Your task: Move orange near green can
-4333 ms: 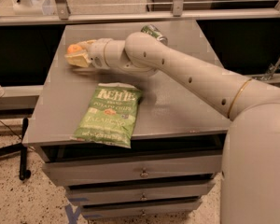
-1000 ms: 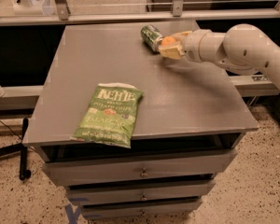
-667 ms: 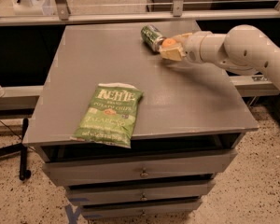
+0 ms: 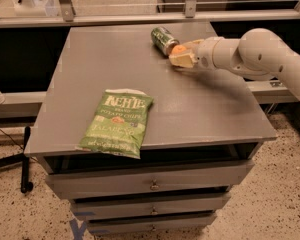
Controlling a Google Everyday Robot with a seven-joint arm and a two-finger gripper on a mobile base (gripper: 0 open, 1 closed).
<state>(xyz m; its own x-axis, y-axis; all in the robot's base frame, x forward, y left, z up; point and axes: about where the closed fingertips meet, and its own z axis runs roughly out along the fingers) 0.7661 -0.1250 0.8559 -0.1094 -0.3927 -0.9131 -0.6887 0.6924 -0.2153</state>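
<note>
Grey, matte and flat, the table [image 4: 115, 69] carries everything in the camera view. The green can [image 4: 164, 39], a smooth metal cylinder, lies on its side near the far edge. Just beside it is the orange [image 4: 179, 49], round and dull-skinned, being released by the cream fingers of the gripper [image 4: 178, 54] low over the tabletop. The rounded off-white arm [image 4: 255, 54] reaches in from the right. A flat, crinkled green chip bag [image 4: 117, 122] lies near the front edge.
</note>
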